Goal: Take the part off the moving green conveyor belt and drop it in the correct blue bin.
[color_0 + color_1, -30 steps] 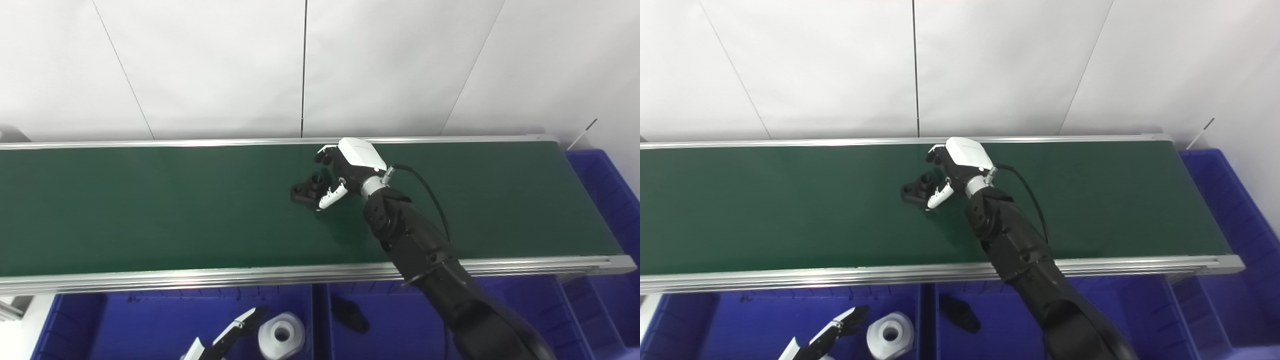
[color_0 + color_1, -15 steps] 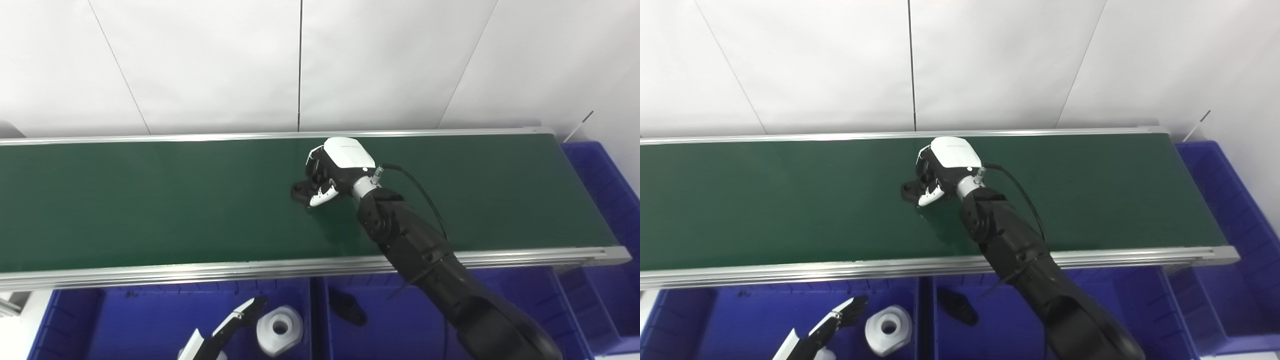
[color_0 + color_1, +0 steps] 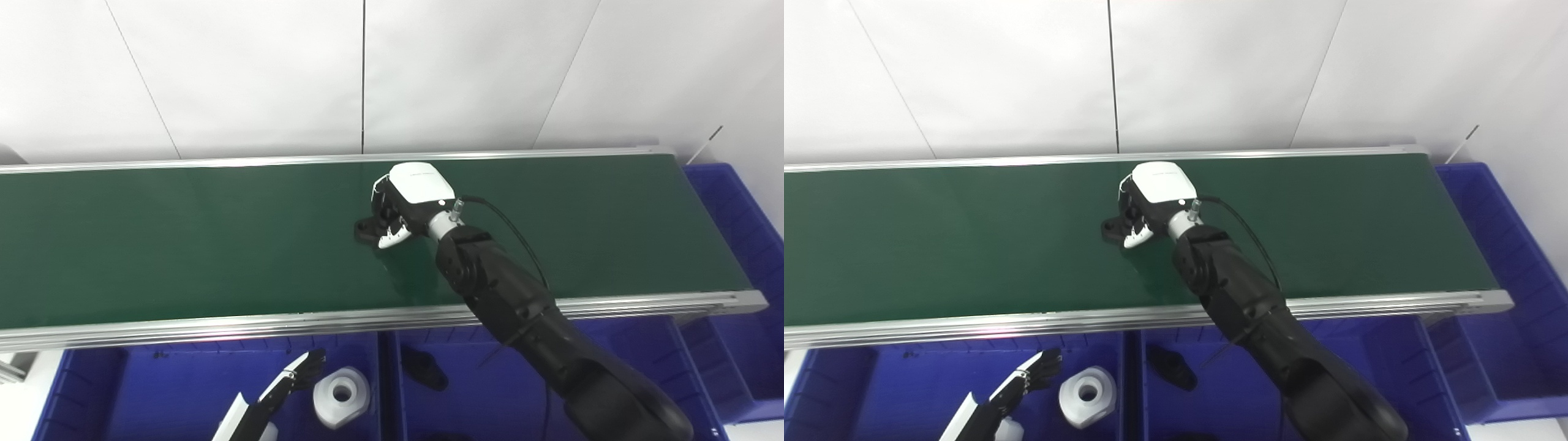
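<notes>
A black part (image 3: 362, 229) lies on the green conveyor belt (image 3: 184, 245), near its middle. My right hand (image 3: 407, 199) sits over the part's right end with fingers and thumb curled around it, so only the left lug shows (image 3: 1108, 228). The part still rests on the belt. My left hand (image 3: 269, 398) hangs low at the bottom edge over the left blue bin (image 3: 153, 392), fingers stretched out and holding nothing.
A white ring-shaped part (image 3: 341, 396) lies in the left bin beside my left hand. A black part (image 3: 425, 370) lies in the middle blue bin (image 3: 490, 392). Another blue bin (image 3: 747, 214) stands past the belt's right end. Aluminium rails edge the belt.
My right hand has slid left onto the black part and closed its fingers around it. The camera has tilted a little. The left hand has barely moved.
</notes>
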Available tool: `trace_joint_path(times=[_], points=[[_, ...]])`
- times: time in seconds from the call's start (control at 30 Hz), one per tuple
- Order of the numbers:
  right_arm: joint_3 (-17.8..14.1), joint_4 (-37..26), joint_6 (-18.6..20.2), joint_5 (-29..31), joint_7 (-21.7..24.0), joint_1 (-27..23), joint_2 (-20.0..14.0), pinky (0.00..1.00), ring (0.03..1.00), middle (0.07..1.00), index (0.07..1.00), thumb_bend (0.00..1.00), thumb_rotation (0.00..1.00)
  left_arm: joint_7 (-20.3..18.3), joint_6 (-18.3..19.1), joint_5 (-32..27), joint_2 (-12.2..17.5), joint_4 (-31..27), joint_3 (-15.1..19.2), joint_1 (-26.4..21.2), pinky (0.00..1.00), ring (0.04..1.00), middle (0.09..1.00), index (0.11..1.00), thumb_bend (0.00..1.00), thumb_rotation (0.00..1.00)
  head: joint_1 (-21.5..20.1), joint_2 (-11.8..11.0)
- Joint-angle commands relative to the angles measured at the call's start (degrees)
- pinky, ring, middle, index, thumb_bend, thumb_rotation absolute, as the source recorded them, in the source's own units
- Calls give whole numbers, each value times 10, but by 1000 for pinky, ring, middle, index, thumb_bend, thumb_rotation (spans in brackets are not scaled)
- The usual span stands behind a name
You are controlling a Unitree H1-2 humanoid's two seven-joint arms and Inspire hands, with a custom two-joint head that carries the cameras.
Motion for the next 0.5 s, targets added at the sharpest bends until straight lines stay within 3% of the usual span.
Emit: trace_joint_path(times=[0.0,0.27,0.33,0.47], points=[[13,-8,1,-15,7,28,1,303,406,502,513,514,0,7,-20,4,6,-14,1,5,813,861,894,906,776,372,0,1],[-25,-158,17,-6,26,71,-35,247,349,455,548,510,0,-5,-20,-4,1,-14,10,5,812,858,892,900,772,346,3,1],[-37,-193,27,-9,33,86,-41,227,381,493,502,517,0,-7,-20,-4,0,-14,13,5,814,859,893,900,767,338,5,2],[-60,-256,44,-15,54,115,-52,251,349,459,546,510,0,-12,-20,-7,-2,-13,16,5,813,857,893,898,764,338,7,2]])
